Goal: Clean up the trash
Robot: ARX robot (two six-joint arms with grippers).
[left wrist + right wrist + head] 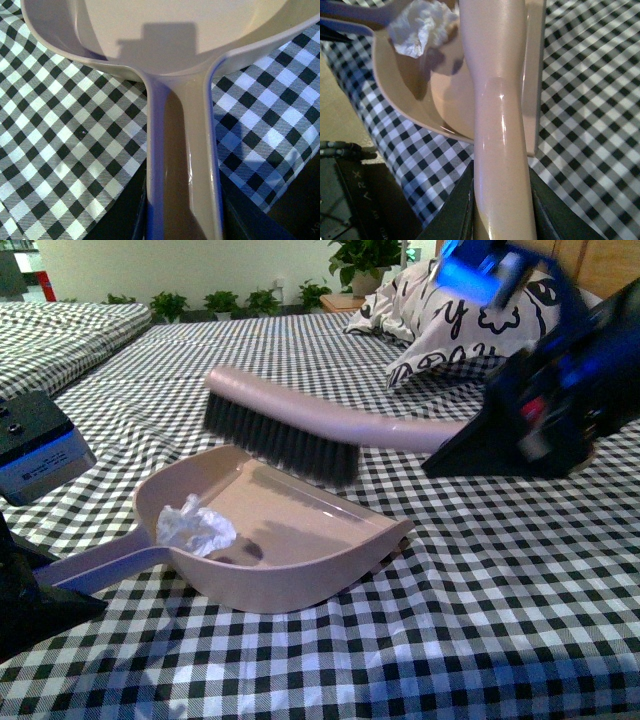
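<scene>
Indoors, checked cloth (pixel 480 620), potted plants (pixel 220 302) behind, left gripper (pixel 180 220) clenching dustpan (pixel 290 530), right gripper (pixel 500 215) clenching brush (pixel 300 425).

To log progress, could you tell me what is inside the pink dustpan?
A crumpled white paper wad lies inside the dustpan, near its handle end. The pan floor beneath the wad is hidden.

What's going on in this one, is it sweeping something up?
Yes. The left gripper holds the handle of the pink plastic dustpan, which rests on the black-and-white checked cloth. The right gripper holds the pink brush with dark bristles, raised just behind the pan. The crumpled white paper wad already lies inside the dustpan, near the handle end.
</scene>
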